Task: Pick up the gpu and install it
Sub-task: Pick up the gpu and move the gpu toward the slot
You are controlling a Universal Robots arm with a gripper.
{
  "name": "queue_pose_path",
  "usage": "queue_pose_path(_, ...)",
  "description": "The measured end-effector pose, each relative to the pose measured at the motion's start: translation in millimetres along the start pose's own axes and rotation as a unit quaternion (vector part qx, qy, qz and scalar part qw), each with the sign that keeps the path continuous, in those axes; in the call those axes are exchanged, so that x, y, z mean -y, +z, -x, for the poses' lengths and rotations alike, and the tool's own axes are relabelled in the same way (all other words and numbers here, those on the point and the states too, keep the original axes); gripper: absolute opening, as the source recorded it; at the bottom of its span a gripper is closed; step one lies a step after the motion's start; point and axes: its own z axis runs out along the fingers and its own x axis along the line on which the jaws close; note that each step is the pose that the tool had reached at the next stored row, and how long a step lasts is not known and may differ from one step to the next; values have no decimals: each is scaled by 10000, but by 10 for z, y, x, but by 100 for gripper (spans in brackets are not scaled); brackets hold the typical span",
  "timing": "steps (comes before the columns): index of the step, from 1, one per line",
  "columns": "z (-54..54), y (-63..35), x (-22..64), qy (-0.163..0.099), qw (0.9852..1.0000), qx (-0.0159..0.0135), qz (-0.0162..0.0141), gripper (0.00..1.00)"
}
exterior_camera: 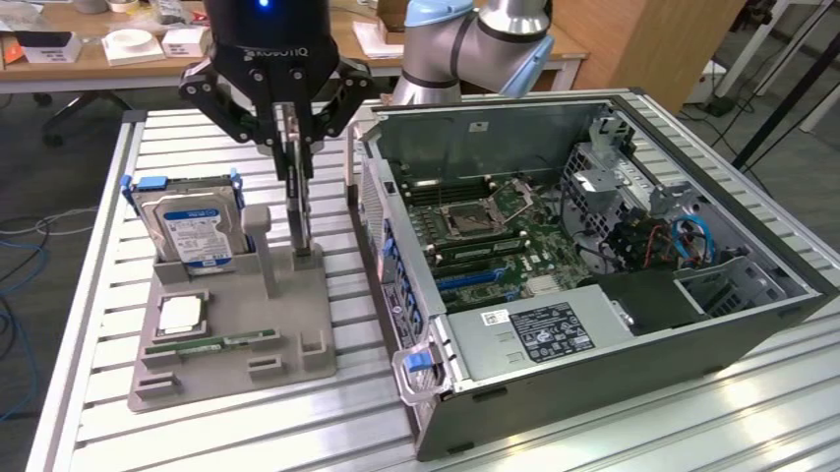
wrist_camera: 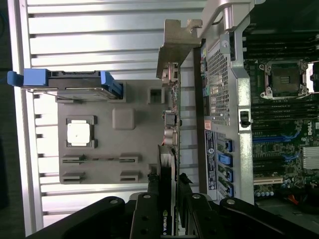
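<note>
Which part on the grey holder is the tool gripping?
The thin dark card with silvery bracket, on edge in the tool; blue-labelled hard drive, square chip and green memory stick sit apart.

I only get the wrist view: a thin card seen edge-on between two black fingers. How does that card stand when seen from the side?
Observer: In the exterior view the gpu stands upright, the gripper shut on its upper edge, its lower end by the gray holder.
Operator: And the blue-edged box next to it?
Observer: That hard drive stands upright in the holder and shows a blue-white label on its face.
Operator: Where is the arm?
Observer: A grey arm with pale-blue caps rises behind the open computer case.
</note>
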Motion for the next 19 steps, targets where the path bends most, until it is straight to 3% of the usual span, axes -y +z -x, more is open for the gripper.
queue_pose_path(4,27,1,-2,1,10000,-14,-1,26)
queue_pose_path(19,80,2,-6,1,10000,-15,-1,26)
